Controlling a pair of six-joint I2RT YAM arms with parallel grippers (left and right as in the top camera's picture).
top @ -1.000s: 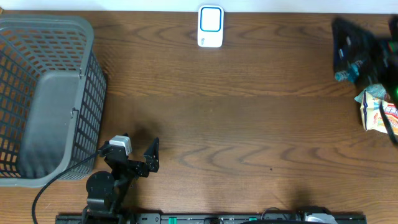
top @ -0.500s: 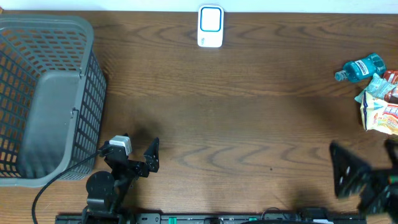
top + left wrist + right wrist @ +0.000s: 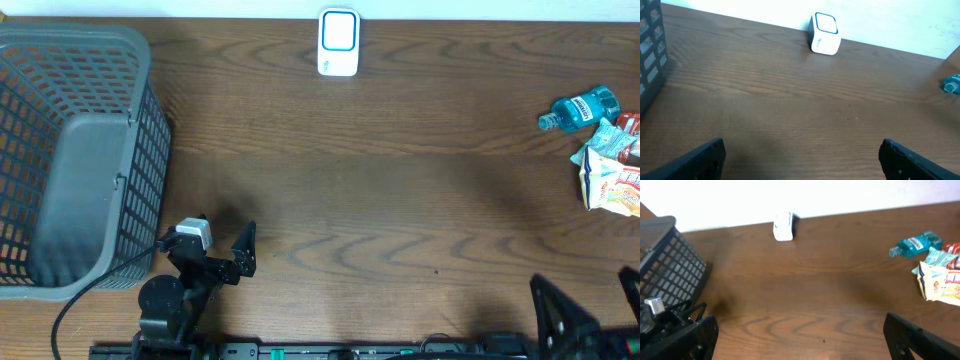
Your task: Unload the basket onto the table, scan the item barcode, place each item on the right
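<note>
The white scanner with a blue ring [image 3: 338, 42] stands at the table's far edge, also seen in the left wrist view [image 3: 825, 34] and the right wrist view [image 3: 783, 226]. A blue mouthwash bottle [image 3: 580, 108] [image 3: 915, 244] and crumpled snack bags [image 3: 610, 175] [image 3: 940, 282] lie at the right edge. My right gripper [image 3: 590, 300] [image 3: 800, 325] is open and empty at the near right, well short of them. My left gripper [image 3: 215, 255] [image 3: 802, 147] rests open and empty at the near left.
A grey mesh basket [image 3: 140, 130] [image 3: 670, 265] takes up the left side, right beside the left arm. The wood table [image 3: 380, 200] stretches between the scanner and both grippers.
The right gripper has pulled back from over the bottle at the far right to the near right edge, holding nothing. The left arm and the items have not moved.
</note>
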